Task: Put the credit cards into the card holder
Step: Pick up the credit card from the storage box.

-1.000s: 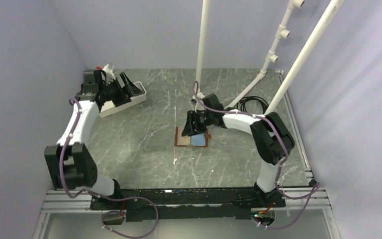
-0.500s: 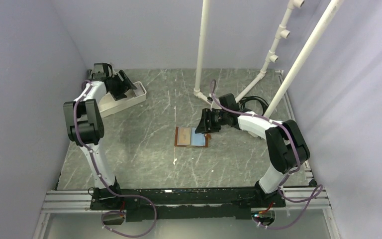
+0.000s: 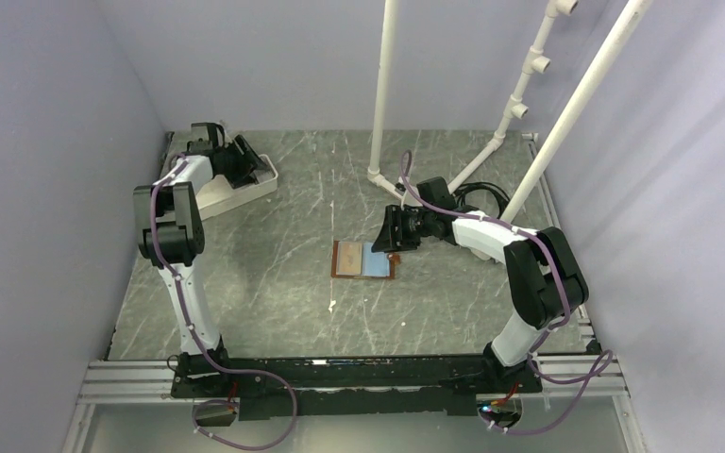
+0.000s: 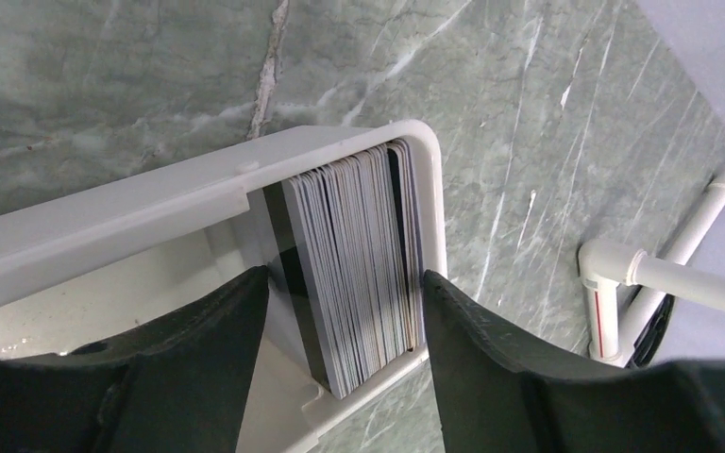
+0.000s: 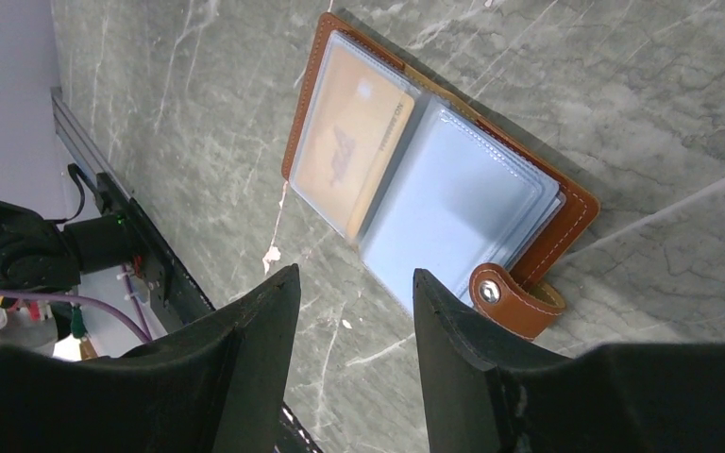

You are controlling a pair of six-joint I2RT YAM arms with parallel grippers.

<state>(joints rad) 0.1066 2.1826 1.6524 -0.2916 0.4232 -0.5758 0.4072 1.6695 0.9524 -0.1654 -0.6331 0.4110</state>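
Far left of desk [image 3: 274, 283]: long white tray [image 3: 236, 193], lying at an angle near the wall.

Inside the tray's end, in the left wrist view: credit cards [image 4: 359, 255], a tight stack on edge, grey to pale, packed against the rounded end wall [image 4: 429, 189].

Left claw [image 4: 340, 293]: closing, empty. Jaws still apart, hanging just above the stack, one finger [image 4: 208, 359] over the tray's hollow, the other [image 4: 491, 368] out past the end wall. No contact with the cards visible.

Middle of desk: card holder [image 3: 364, 260], brown leather, lying open and flat. Clear sleeves face up; left sleeve [image 5: 349, 142] showing an orange-tan card, right sleeve [image 5: 453, 217] pale blue. Whether that blue is a loaded card: cannot tell. Strap tab [image 5: 519, 302] with metal snap sticking out from the case's edge, curled up off the marble.

Right claw [image 5: 354, 283]: released, empty. Jaws apart, raised over the desk just beside the holder on the strap side, touching nothing.

White pipes [image 3: 382, 94] upright at the back, well apart from both.
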